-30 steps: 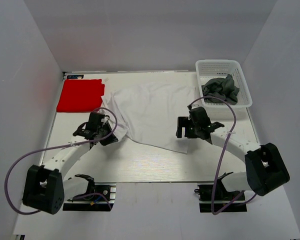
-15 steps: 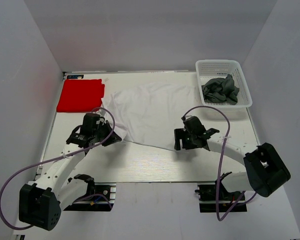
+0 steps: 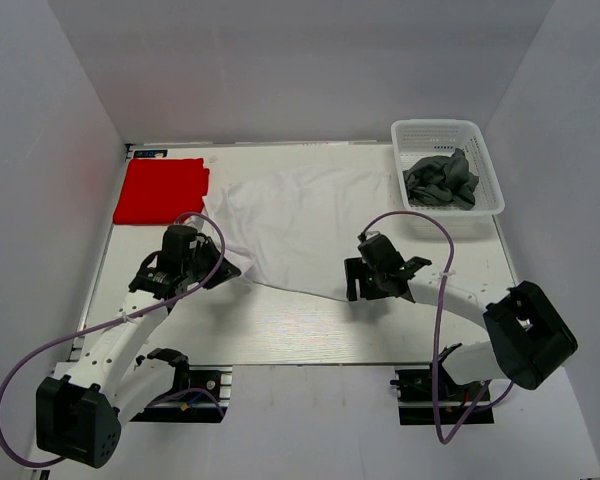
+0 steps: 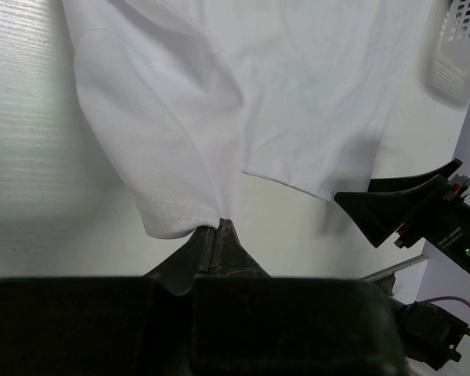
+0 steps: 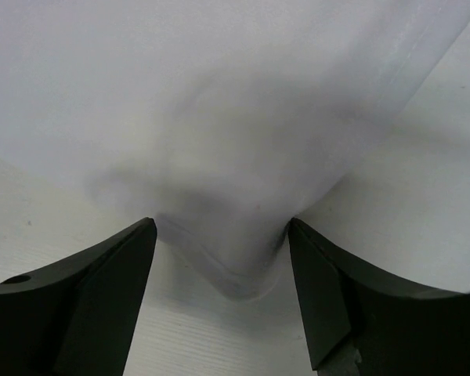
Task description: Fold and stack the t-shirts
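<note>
Top view, 12 o'clock at the far wall.

The white t-shirt (image 3: pixel 300 220) lies spread and rumpled in the middle of the table (image 3: pixel 280 325). The red t-shirt (image 3: pixel 160 190) lies folded flat near the far-left corner, about 10 o'clock. The grey t-shirt (image 3: pixel 440 180) is bunched inside the basket (image 3: pixel 432 125), about 2 o'clock.

Left gripper (image 4: pixel 217 225): the fingers are pressed together on the near-left corner of the white t-shirt. Its wrist view shows cloth pinched at the tips.

Right gripper (image 5: pixel 221 231): the fingers are wide apart. A bulge of the shirt's near edge sits between them and, as far as we can see, is not clamped.

Key relation: the shirt's near edge runs roughly 9 to 3 between the two grippers, dipping toward 4 at the right end. From the left gripper the shirt's body lies at 1 to 2 o'clock. From the right gripper it lies at 11 to 12. Each arm is at its own end of the edge, so neither has to cross over.

Our judgement: the step in hand is taking both near corners for a first fold.
- The right fingers need to close on the edge before any lift.
- A pull from the left alone would probably drag and skew the cloth.
- The fold likely goes toward 12.
- The stack presumably builds on the red t-shirt.
</note>
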Available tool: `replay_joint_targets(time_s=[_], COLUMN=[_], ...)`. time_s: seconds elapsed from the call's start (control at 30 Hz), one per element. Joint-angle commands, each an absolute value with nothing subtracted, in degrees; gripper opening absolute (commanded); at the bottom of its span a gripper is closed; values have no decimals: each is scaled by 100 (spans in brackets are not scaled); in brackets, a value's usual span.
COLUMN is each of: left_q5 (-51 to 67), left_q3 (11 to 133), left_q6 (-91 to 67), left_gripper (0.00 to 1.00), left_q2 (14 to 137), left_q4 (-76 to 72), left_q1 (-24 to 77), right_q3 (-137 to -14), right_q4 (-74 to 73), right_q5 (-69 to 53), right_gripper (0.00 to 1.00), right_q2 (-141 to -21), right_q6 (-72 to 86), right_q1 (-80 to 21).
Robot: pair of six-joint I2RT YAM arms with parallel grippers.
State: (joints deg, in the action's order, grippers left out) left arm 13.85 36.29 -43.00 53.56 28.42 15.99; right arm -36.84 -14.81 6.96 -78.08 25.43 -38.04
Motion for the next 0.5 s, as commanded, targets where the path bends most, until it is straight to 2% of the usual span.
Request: replay_joint_targets(time_s=[0.0,0.07,0.1,0.17,0.2,0.4,0.47], left_q5=[1196,1195,1195,1195,1195,818,660], left_q3=[3841,3894,3894,3894,3946,4525,4946], left_q6=[-4290,-4289,-4289,-4289,-4289,-4429,-4482], left_gripper=[0,0,0,0,0,0,0], left_q2=[5309,5309,5309,5309,5309,5309,5309], left_q4=[2848,2848,2848,2787,2786,2611,2444], left_q1=[1626,1626,1626,1626,1626,1626,1626], right_q3=[-3429,-3410,-3410,-3436,-3437,-3910,-4296], right_q4=[-2004,-1925,-1907,-1890,-1872,-1837,-1785], right_q5=[809,791,817,896,905,1475,2123], right_gripper=[73,65,45,12,0,0,0], right_q2=[-7726,-7691,-7708,-7717,-7656,-6944,-6655], right_q6=[2540,2487,2470,2487,2444,2276,2294], right_q1=[-3876,-3911,-3929,-3999,-4016,-4017,-3999])
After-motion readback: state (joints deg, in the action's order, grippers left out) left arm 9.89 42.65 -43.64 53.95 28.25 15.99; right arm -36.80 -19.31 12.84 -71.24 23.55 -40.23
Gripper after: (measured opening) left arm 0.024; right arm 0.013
